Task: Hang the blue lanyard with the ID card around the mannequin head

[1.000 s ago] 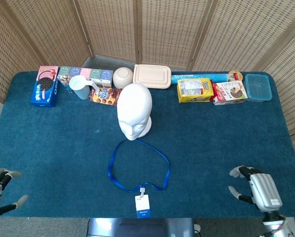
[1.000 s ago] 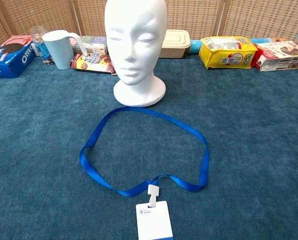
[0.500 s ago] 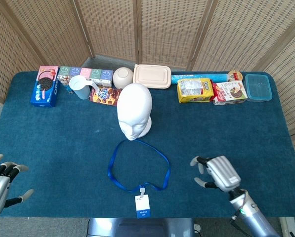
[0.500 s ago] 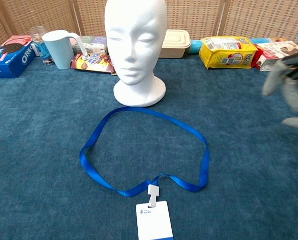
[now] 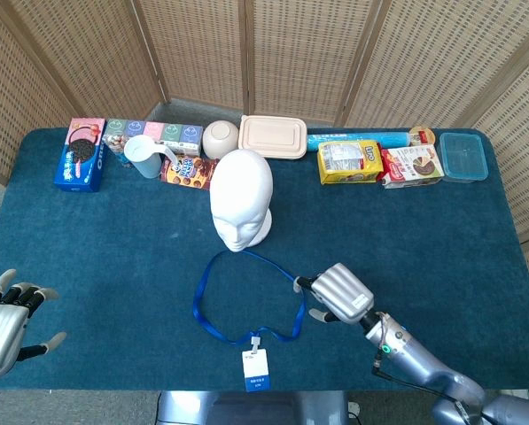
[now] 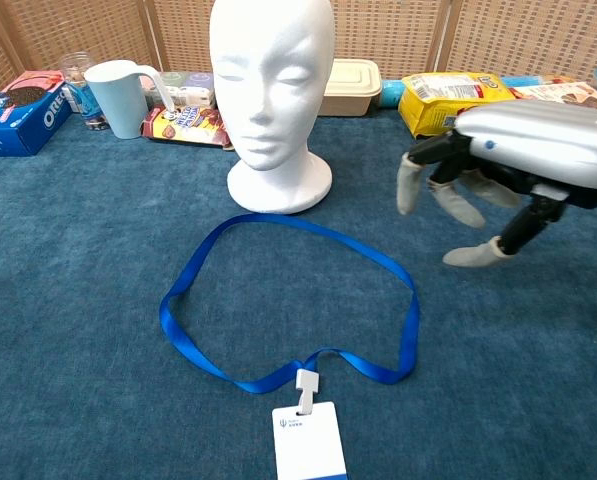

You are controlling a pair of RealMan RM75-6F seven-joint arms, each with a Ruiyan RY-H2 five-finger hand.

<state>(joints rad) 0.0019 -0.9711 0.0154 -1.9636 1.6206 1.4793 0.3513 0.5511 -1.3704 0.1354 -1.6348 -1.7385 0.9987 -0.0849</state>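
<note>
A blue lanyard (image 5: 246,297) (image 6: 288,300) lies in a loop on the blue cloth, just in front of the white mannequin head (image 5: 241,198) (image 6: 272,90). Its white ID card (image 5: 256,369) (image 6: 309,440) lies at the near end of the loop. My right hand (image 5: 339,294) (image 6: 498,170) hovers open just right of the loop, fingers apart and holding nothing. At the near left edge my left hand (image 5: 3,323) is open with spread fingers, far from the lanyard; the chest view does not show it.
Along the far edge stand an Oreo box (image 5: 81,155), a pale blue jug (image 5: 143,156) (image 6: 120,96), a cookie pack (image 5: 187,170), a bowl (image 5: 220,138), a beige lidded container (image 5: 273,136), a yellow snack bag (image 5: 350,162) (image 6: 456,104), a red-white box (image 5: 411,166) and a blue tub (image 5: 463,156).
My right hand has swept left from the near right corner to the right side of the lanyard loop. My left hand has shifted slightly. Lanyard and head have not moved.
</note>
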